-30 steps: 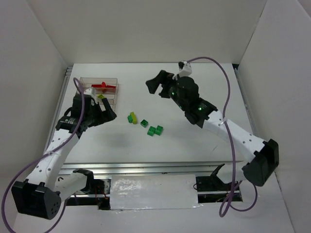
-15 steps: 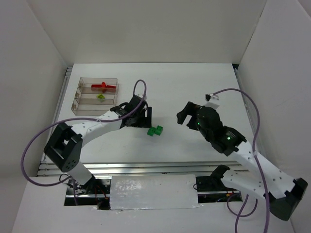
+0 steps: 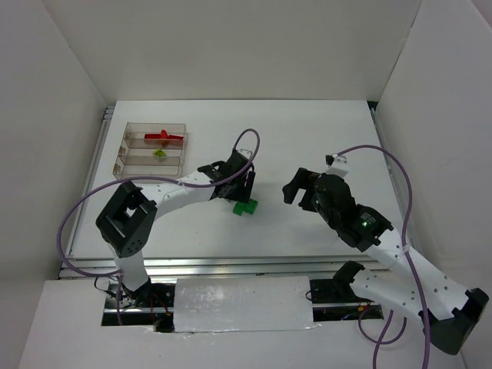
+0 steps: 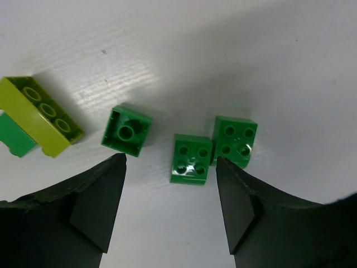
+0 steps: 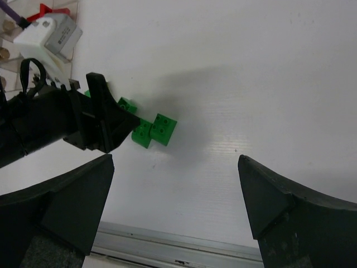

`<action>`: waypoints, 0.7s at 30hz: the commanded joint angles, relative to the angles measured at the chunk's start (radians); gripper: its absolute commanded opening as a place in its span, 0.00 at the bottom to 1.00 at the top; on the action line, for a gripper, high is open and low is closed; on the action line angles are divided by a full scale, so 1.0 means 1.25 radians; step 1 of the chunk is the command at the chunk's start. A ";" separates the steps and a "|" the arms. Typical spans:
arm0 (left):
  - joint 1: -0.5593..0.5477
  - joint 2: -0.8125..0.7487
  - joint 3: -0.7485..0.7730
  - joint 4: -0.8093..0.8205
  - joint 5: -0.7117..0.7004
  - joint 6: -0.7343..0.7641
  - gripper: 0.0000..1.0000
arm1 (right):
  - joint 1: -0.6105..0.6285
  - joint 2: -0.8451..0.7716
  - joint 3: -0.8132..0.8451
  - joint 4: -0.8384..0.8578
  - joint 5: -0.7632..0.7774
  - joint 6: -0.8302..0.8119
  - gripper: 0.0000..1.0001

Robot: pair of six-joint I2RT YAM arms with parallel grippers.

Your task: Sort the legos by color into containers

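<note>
My left gripper (image 4: 169, 167) is open and empty, hovering over loose legos on the table. Between and just ahead of its fingers lie two green bricks (image 4: 191, 159) (image 4: 235, 139). An upturned green brick (image 4: 126, 131) and a yellow-green brick (image 4: 44, 114), with a green one under its end, lie to their left. In the top view the left gripper (image 3: 244, 187) hides most of them; a green pair (image 3: 246, 206) shows. My right gripper (image 3: 296, 187) is open and empty, held to the right of the bricks (image 5: 162, 128). The clear tray (image 3: 123, 163) holds a red brick (image 3: 161, 136) and a yellow-green one (image 3: 159, 154).
White walls enclose the table on three sides. A metal rail (image 3: 231, 265) runs along the near edge, also in the right wrist view (image 5: 184, 248). The left arm's cable (image 3: 247, 138) loops above the bricks.
My left arm has swung from the tray to the middle of the table and now covers the loose bricks. My right arm has drawn back toward the near right.
</note>
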 commanded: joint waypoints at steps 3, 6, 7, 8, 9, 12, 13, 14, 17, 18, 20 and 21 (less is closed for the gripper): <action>-0.002 0.028 0.055 -0.015 -0.099 0.077 0.79 | -0.002 0.020 -0.008 0.039 -0.038 -0.029 1.00; 0.010 0.052 0.069 -0.012 -0.102 0.095 0.78 | -0.002 0.026 -0.016 0.052 -0.054 -0.035 1.00; 0.015 0.054 0.072 -0.015 -0.094 0.100 0.78 | -0.003 0.030 -0.016 0.056 -0.058 -0.036 1.00; 0.025 0.054 0.067 -0.005 -0.088 0.104 0.78 | -0.005 0.031 -0.015 0.059 -0.066 -0.040 1.00; 0.031 0.054 0.063 0.003 -0.080 0.106 0.78 | -0.003 0.033 -0.015 0.060 -0.067 -0.040 1.00; 0.050 0.073 0.072 0.006 -0.055 0.115 0.78 | -0.003 0.036 -0.015 0.065 -0.078 -0.046 1.00; 0.053 0.078 0.074 0.005 -0.050 0.118 0.78 | -0.003 0.037 -0.015 0.066 -0.081 -0.046 1.00; 0.060 0.083 0.077 0.005 -0.043 0.120 0.78 | -0.005 0.037 -0.016 0.067 -0.082 -0.047 1.00; 0.073 0.095 0.068 0.015 -0.033 0.121 0.78 | -0.005 0.037 -0.016 0.073 -0.090 -0.050 1.00; 0.076 0.099 0.063 0.021 -0.025 0.121 0.78 | -0.005 0.038 -0.016 0.073 -0.096 -0.052 1.00; 0.079 0.100 0.056 0.031 -0.018 0.120 0.77 | -0.003 0.039 -0.012 0.071 -0.097 -0.053 1.00; 0.079 0.104 0.048 0.037 -0.011 0.120 0.77 | -0.002 0.041 -0.010 0.070 -0.098 -0.055 1.00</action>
